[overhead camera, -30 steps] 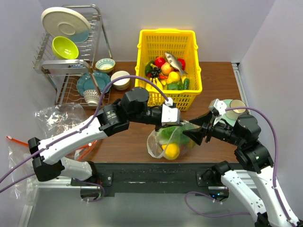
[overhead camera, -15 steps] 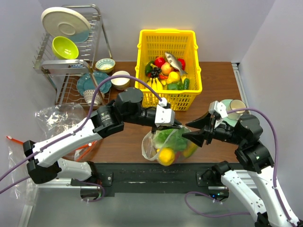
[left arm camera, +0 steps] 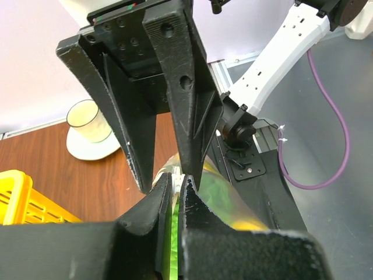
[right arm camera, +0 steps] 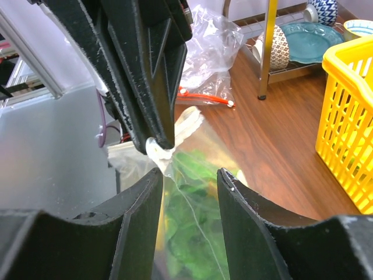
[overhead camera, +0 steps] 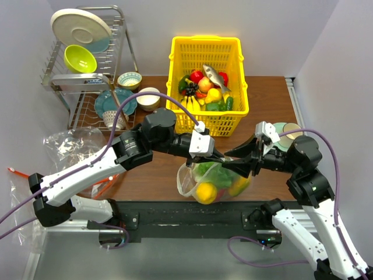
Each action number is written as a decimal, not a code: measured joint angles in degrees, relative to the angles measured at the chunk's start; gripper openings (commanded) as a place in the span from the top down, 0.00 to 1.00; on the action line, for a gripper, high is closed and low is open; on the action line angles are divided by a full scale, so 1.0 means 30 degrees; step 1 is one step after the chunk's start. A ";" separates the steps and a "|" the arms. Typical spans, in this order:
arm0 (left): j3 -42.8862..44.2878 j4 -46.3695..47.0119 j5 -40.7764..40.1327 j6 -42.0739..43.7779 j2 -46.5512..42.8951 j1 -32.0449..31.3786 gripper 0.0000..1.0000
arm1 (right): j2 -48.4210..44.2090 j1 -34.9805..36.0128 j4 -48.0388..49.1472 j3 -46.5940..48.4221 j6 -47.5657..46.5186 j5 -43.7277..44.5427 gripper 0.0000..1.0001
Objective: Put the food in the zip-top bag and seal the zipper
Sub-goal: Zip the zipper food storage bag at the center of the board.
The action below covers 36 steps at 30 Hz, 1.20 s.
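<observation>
The zip-top bag (overhead camera: 214, 182) hangs at the table's near edge, holding green lettuce (overhead camera: 213, 174) and a yellow piece (overhead camera: 207, 192). My left gripper (overhead camera: 211, 157) is shut on the bag's top edge, pinching the zipper (left arm camera: 173, 179) between its tips (left arm camera: 176, 182). My right gripper (overhead camera: 228, 165) is open, tip to tip with the left one, its fingers (left arm camera: 187, 99) straddling the bag's top edge. In the right wrist view the bag (right arm camera: 195, 233) lies between its open jaws (right arm camera: 189, 175), with a white bit of the zipper (right arm camera: 156, 150) under the left gripper's fingers (right arm camera: 145, 76).
A yellow basket (overhead camera: 207, 49) with more toy food stands at the back. A dish rack (overhead camera: 87, 76) with plates and bowls is at the back left. A cup on a saucer (overhead camera: 289, 132) is at the right. Plain clear bags with an orange-red strip (overhead camera: 70, 146) lie at the left.
My left gripper has carried the bag slightly left and toward the near edge. My right gripper has partly closed and moved left, up to the left gripper's tips at the bag's top edge.
</observation>
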 measured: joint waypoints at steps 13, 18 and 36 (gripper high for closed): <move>-0.0510 0.0925 -0.0612 -0.0408 -0.0197 -0.0051 1.00 | -0.0204 0.0109 0.0248 0.0007 0.0991 0.0321 1.00; -0.2339 0.2601 -0.1902 -0.0714 -0.1348 -0.0124 1.00 | -0.0831 0.0138 0.0248 0.0007 0.2004 0.1741 1.00; -0.7766 0.3177 -0.6535 -0.2098 -0.5523 -0.0182 1.00 | -0.1027 0.0284 -0.2178 0.0546 0.3810 0.7497 1.00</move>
